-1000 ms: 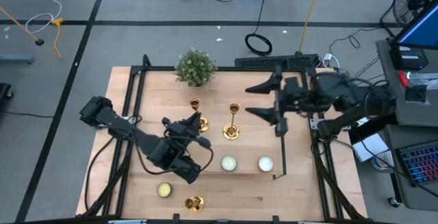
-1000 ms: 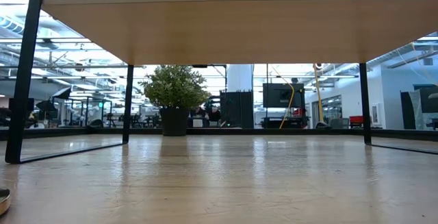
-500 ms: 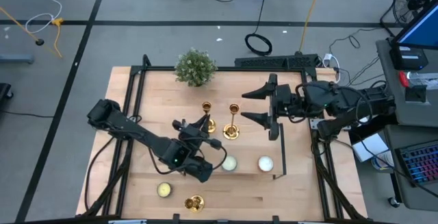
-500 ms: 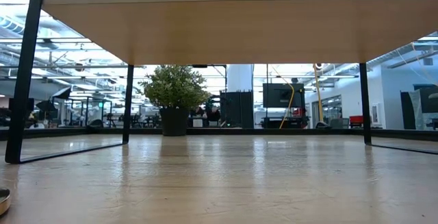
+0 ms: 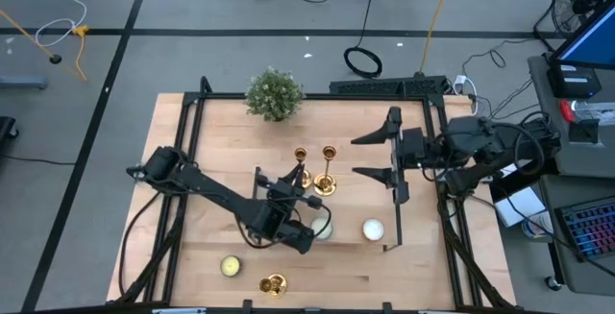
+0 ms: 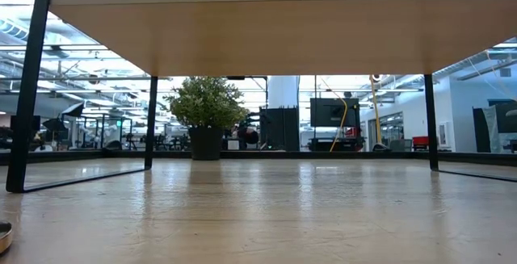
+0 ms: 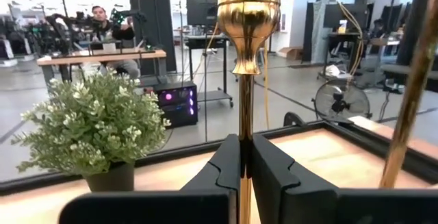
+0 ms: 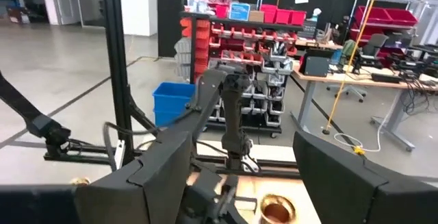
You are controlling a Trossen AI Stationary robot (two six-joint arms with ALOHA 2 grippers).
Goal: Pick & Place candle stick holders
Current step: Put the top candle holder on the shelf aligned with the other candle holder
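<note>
Candlestick (image 7: 246,59) stem pinched by left tool (image 7: 245,157), seen in wrist view; right tool (image 5: 384,156) wide.

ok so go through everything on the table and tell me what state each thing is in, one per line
Left gripper: shut on the held candlestick's stem.
Held candlestick: upright, beside the second one.
Second candlestick: standing upright, free.
Third candlestick: near the front edge, untouched.
Right gripper: open, empty, hanging right of the candlesticks.
White candles: unlit.
Yellow candle: unlit.
Plant: upright at the back.
</note>
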